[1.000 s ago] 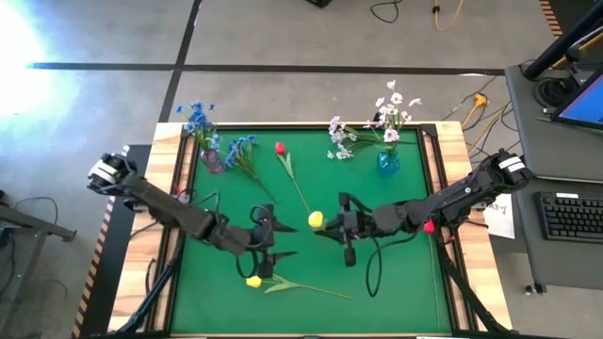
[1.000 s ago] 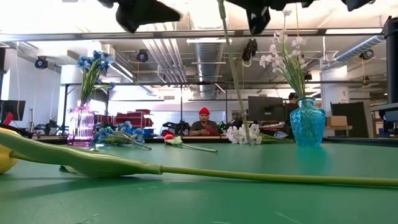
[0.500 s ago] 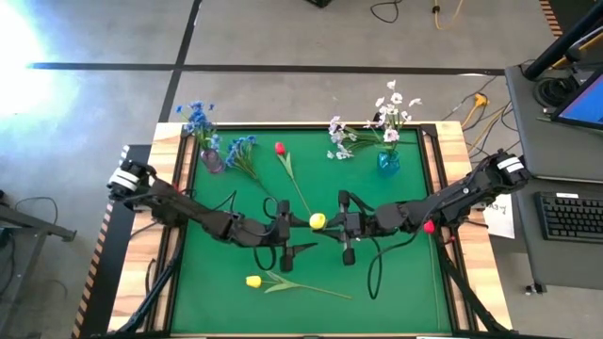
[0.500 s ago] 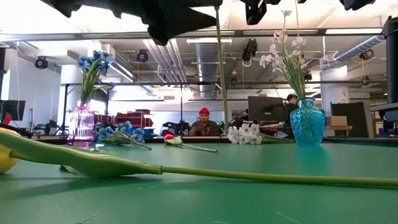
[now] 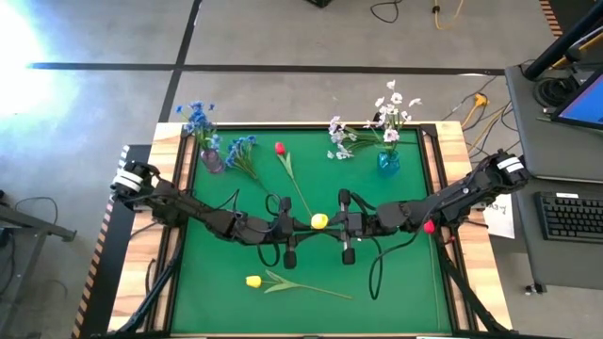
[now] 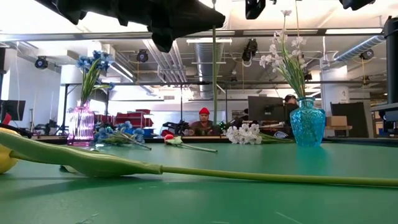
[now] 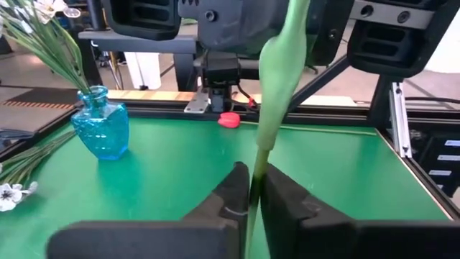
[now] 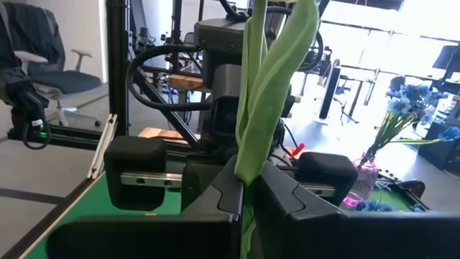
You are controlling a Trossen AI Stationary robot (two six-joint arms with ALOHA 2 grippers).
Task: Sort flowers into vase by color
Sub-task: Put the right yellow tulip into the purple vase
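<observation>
Both arms meet mid-table. Left gripper (image 5: 303, 226) and right gripper (image 5: 332, 224) each pinch the yellow tulip (image 5: 318, 220) stem, held upright above the mat. Second yellow tulip (image 5: 253, 281) lies nearby.

**Bright, even light with glare at the edges**

Strong glare whitens the floor (image 5: 19, 38) at the high view's upper left. The low view's ceiling blows out white, silhouetting the arms. Nearest the lens, the yellow tulip (image 6: 5, 158) blurs. Desk (image 5: 377, 282) shadows are faint.
</observation>
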